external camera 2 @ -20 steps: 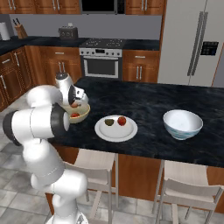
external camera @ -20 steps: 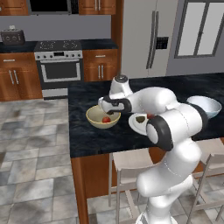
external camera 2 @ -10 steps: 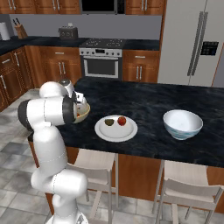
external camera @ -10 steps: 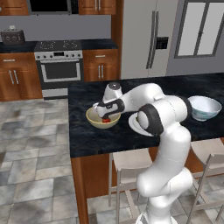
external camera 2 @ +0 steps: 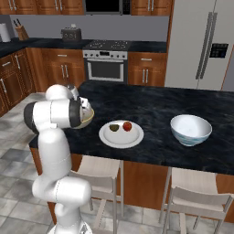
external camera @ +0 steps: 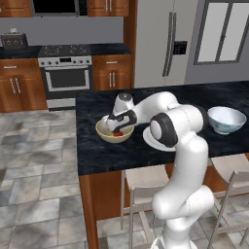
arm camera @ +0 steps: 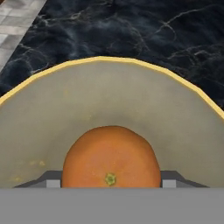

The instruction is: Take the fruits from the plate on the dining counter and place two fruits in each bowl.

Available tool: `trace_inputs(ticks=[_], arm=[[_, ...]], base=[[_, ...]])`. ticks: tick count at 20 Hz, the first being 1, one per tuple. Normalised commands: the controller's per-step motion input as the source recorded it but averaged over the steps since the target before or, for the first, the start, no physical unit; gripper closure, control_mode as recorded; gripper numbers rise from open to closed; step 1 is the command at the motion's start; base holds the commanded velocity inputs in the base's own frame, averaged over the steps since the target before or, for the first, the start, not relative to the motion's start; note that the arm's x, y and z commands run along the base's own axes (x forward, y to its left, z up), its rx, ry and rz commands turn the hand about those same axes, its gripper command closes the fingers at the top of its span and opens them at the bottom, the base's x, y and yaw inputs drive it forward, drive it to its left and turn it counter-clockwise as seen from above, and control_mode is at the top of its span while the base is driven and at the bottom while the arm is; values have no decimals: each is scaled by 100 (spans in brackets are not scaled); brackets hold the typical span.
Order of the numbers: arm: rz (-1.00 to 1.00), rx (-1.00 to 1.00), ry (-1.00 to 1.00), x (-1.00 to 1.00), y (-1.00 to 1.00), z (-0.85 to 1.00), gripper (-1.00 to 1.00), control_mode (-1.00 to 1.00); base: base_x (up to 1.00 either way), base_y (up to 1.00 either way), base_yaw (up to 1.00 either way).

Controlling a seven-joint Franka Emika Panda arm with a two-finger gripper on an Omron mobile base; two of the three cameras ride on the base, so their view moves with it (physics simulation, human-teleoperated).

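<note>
A black speckled stone dining counter [external camera 2: 151, 103] stood before a steel oven [external camera 2: 107, 64] and fridge [external camera 2: 201, 43]. The two-finger gripper [external camera: 116, 128], closed around the round orange fruit [arm camera: 111, 158], reached into the tan-yellow bowl [external camera: 105, 136]; the fruit's stem end faced the camera.

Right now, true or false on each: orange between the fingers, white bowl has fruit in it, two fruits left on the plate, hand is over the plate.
1. The orange sits between the fingers. True.
2. The white bowl has fruit in it. False: it looks empty.
3. Two fruits remain on the plate. True: a red fruit and a green fruit.
4. The hand is over the plate. False: it is in the tan bowl.
</note>
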Motion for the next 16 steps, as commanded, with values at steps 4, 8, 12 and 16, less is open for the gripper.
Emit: trace_inputs(ticks=[4, 8, 12, 16], arm=[[0, 0, 0, 0, 0, -39, 100, -100], [0, 0, 0, 2, 0, -17, 100, -100], [0, 0, 1, 0, 0, 0, -100, -100], [0, 0, 1, 0, 0, 0, -100, -100]], base=[[0, 0, 0], [0, 0, 0], [0, 0, 0], [0, 0, 0]])
